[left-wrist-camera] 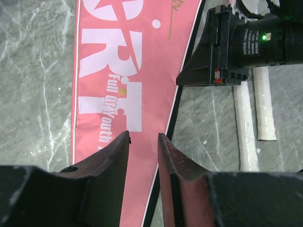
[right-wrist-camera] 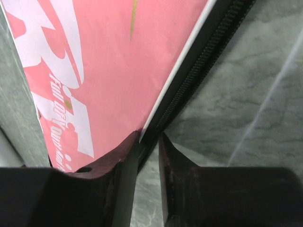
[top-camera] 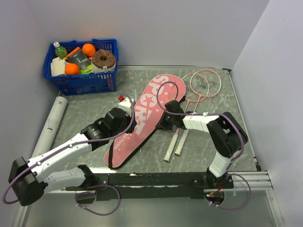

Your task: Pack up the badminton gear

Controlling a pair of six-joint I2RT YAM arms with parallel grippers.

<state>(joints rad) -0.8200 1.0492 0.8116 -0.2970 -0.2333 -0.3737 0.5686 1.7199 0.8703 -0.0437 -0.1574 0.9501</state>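
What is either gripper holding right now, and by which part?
The right gripper is at the pink case's black zipper edge, but whether it pinches it cannot be determined. The left gripper holds nothing.

The pink case [right-wrist-camera: 104,61] covers the left and far part of the view, bearing large white lettering and a smaller white line reading "Full Of Youth", with a thin gold stroke further off. Along its right side run a white piping and a black zipped edge [right-wrist-camera: 203,56], which slants from far right to near centre, and grey marbled table [right-wrist-camera: 246,109] lies bare to the right of it. The right gripper [right-wrist-camera: 149,139] sits nearest, its dark reddish fingertips [right-wrist-camera: 125,156] narrowly apart with the black edge running between them; whether they pinch it cannot be determined.
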